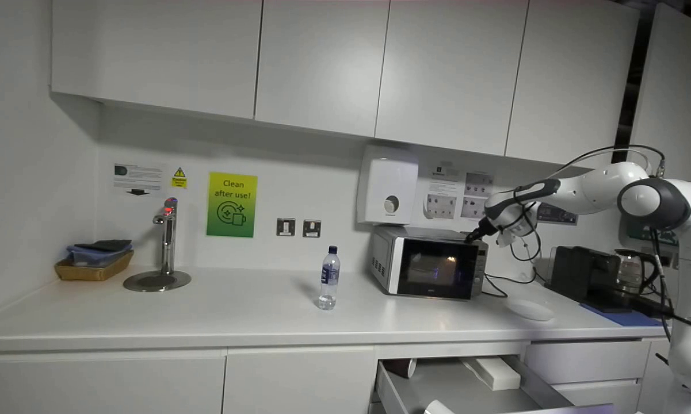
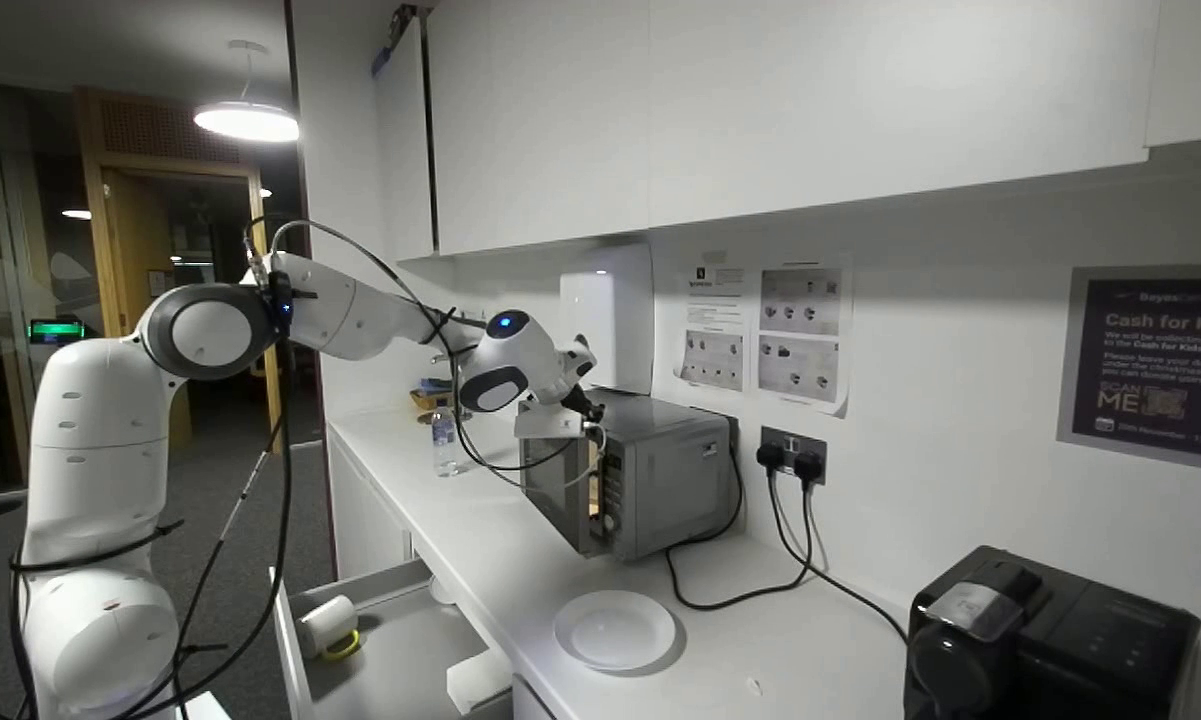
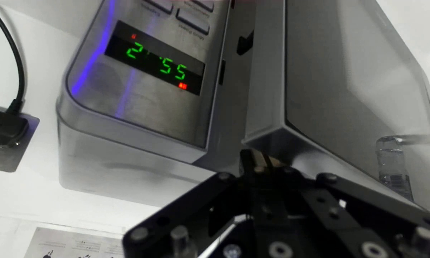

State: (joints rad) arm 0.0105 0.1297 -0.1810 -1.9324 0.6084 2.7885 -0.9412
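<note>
A silver microwave (image 1: 382, 259) stands on the counter with its door (image 2: 552, 490) ajar and light showing in the gap. My gripper (image 3: 263, 160) is shut, fingers together, holding nothing that I can see. Its tips sit at the top corner of the gap between the door (image 3: 343, 71) and the body (image 3: 129, 161); whether they touch the door I cannot tell. Lit green digits show on the display (image 3: 157, 59) beside the gap. In both exterior views the gripper (image 1: 470, 237) comes down at the microwave's upper front edge, on the control panel side.
A water bottle (image 1: 329, 279) stands upright left of the microwave. A white plate (image 2: 615, 630) lies on the counter near a black coffee machine (image 2: 1050, 630). Below, a drawer (image 2: 400, 650) is pulled out, with a white mug (image 2: 326, 625) inside. Cupboards (image 1: 454, 75) hang overhead.
</note>
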